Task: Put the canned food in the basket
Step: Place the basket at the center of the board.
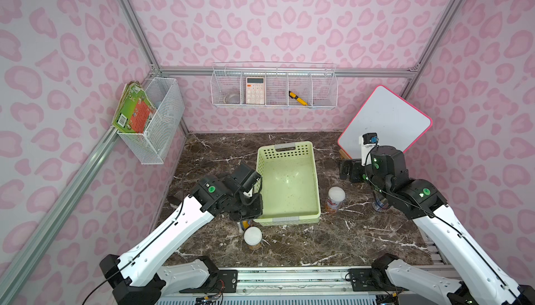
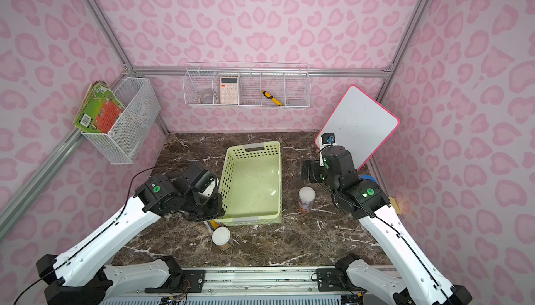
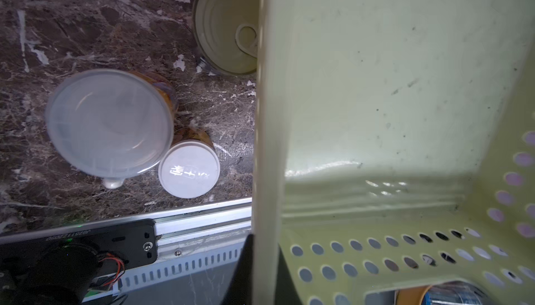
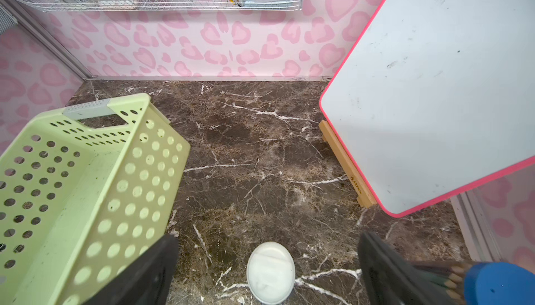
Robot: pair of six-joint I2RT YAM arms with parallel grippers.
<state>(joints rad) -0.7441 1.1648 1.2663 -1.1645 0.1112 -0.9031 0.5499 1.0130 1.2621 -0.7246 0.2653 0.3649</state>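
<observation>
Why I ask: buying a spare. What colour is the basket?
Pale green; the basket shows best in the top left and top right views.

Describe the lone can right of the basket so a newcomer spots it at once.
Find the pale green basket in the middle of the marble table. Just off its right wall stands a white-lidded can with an orange-red label. It stands alone; the other white-lidded cans huddle at the basket's front left corner.

Bare tabletop [image 4: 260,150] between basket [image 4: 139,187] and whiteboard [image 4: 434,86]
</observation>
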